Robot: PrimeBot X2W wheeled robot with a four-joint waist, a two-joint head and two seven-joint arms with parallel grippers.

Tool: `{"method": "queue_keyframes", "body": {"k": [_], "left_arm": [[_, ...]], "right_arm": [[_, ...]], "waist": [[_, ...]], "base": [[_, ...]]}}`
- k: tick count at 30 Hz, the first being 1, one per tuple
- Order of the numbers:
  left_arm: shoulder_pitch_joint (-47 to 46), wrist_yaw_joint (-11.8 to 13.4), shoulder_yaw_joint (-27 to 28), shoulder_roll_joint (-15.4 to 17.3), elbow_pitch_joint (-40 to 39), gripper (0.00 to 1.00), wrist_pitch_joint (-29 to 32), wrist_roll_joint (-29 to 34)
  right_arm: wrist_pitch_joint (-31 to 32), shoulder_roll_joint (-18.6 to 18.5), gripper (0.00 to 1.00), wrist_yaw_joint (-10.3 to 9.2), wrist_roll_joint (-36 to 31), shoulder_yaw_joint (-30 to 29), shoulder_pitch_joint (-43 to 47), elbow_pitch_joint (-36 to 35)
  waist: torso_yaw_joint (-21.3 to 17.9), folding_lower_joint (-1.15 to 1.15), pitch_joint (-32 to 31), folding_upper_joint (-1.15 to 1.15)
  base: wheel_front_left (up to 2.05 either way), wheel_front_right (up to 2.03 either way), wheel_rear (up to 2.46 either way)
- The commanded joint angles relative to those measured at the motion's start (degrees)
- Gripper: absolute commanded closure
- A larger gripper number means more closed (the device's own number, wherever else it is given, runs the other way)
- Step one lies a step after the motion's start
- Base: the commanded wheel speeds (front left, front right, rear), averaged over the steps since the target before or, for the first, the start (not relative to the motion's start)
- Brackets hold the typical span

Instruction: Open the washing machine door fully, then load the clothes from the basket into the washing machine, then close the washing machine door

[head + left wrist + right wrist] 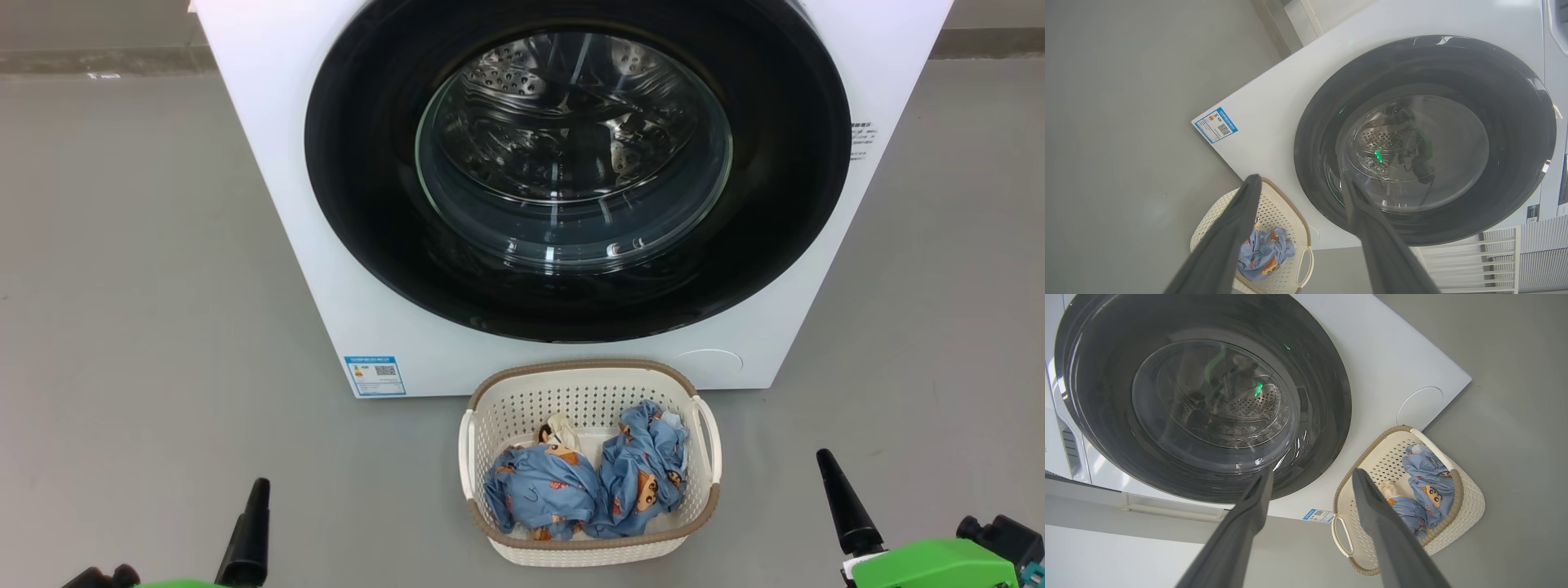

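Left gripper and right gripper hover spread, empty, before the seemingly latched washing machine door, poised for opening it.

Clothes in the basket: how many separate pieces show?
3: the left blue bundle, the right blue bundle, and the cream piece behind them. More may lie hidden beneath.
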Motion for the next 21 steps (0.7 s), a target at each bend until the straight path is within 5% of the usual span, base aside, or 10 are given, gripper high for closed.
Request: {"method": "queue_keyframes", "body": {"k": [1,21], "left_arm": [[-1.73,-0.1,0.39,1.0,-1.88,0.0,-0.89,2.52],[-1.59,-0.14,-0.79,1.32,-2.79,0.0,-4.09,17.83]], "right_arm": [[-0.86,-0.92,0.0,0.03,-2.2,0.99,-3.18,-1.06],[-3.72,-2.71,0.0,0.05,-14.83,3.94,-4.39,0.09]], "waist": [[-0.02,-0.01,0.0,0.0],[0.11,-0.01,-0.25,0.0]], "base": [[0.0,0.0,0.0],[0.0,0.0,0.0]]}}
